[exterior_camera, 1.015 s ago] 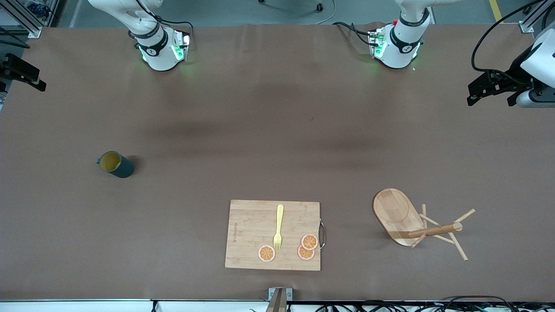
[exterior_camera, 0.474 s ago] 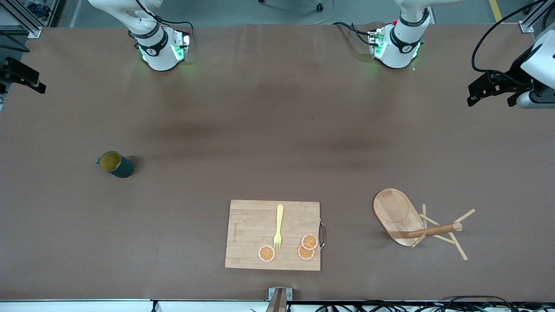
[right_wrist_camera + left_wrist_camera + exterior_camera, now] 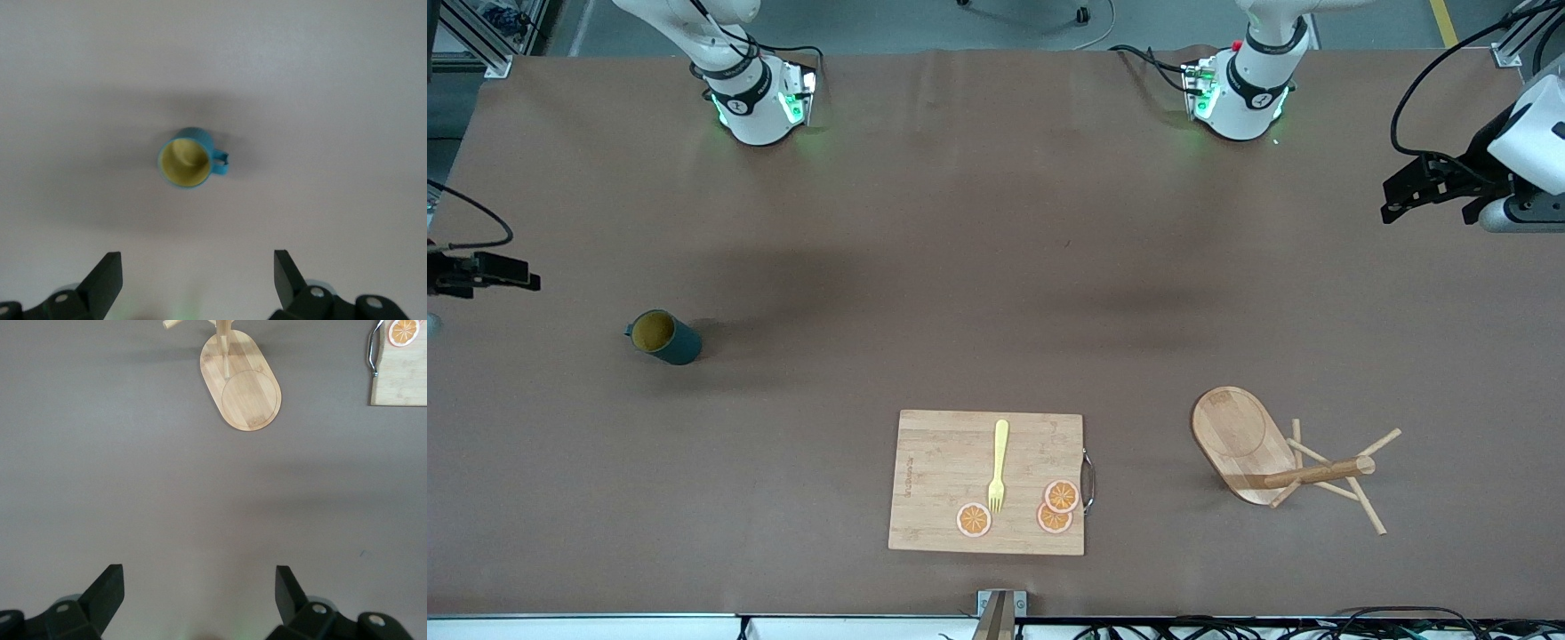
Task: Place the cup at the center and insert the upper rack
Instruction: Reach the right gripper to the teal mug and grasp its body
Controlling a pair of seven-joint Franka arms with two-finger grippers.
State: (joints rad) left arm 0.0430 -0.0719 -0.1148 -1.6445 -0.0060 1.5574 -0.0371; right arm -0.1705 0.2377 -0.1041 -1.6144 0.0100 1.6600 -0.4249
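The cup [image 3: 663, 336], dark teal with a yellow inside, stands upright toward the right arm's end of the table; it also shows in the right wrist view as the cup [image 3: 187, 158], handle to one side. My right gripper [image 3: 507, 271] [image 3: 196, 260] hangs open and empty above the table's edge beside the cup. The upper rack [image 3: 1280, 462], a wooden mug tree, stands upright toward the left arm's end, its oval base [image 3: 243, 383] flat on the table and its pegs splayed. High over that end of the table, my left gripper [image 3: 1392, 203] [image 3: 198, 577] is open and empty.
A wooden cutting board [image 3: 947, 462] lies near the front edge at mid-table, with a yellow fork [image 3: 999, 467] and three orange slices [image 3: 1055, 507] on it. Its corner [image 3: 400, 380] shows in the left wrist view. A metal clamp [image 3: 1000, 609] sits at the front edge.
The right gripper has swung along the table's end, closer to the cup. The left gripper has shifted slightly. Cup and rack have not moved.
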